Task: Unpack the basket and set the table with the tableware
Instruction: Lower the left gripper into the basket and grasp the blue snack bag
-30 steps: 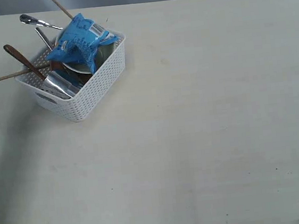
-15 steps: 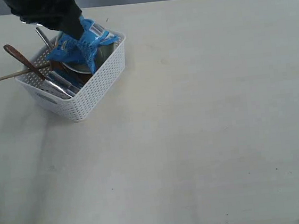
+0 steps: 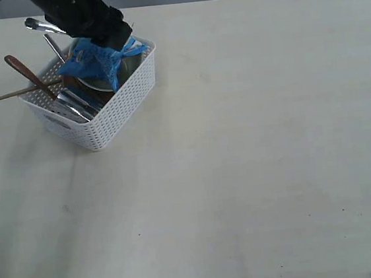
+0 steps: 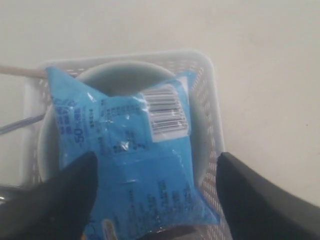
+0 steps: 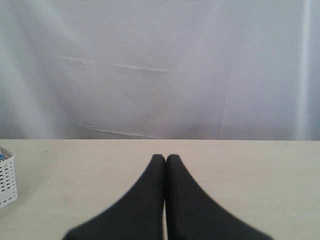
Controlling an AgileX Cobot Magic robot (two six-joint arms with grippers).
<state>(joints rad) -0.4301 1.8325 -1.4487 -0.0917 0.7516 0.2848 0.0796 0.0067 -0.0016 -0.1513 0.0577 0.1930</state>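
Task barely begun: no tableware laid on pale cream tabletop (image 3: pixel 255 171). White perforated plastic basket (image 3: pixel 107 124) sits near far left corner, full. Off-white bowl (image 4: pixel 125 72) inside; reddish-brown wooden spoon (image 3: pixel 24 71), wooden chopstick (image 3: pixel 15 94) and steel cutlery handles (image 3: pixel 44 27) poke over rim. Crinkly blue snack packet (image 4: pixel 125 150) lies on bowl. Left tool (image 4: pixel 157 160) over basket, jaws wide apart, straddling packet, not gripping. Right tool (image 5: pixel 166 161) jaws together, empty, well apart from basket. Judgement: every piece left to place. Tabletop faintly scuffed; creased pale grey cloth backdrop (image 5: pixel 160 75) behind far edge.
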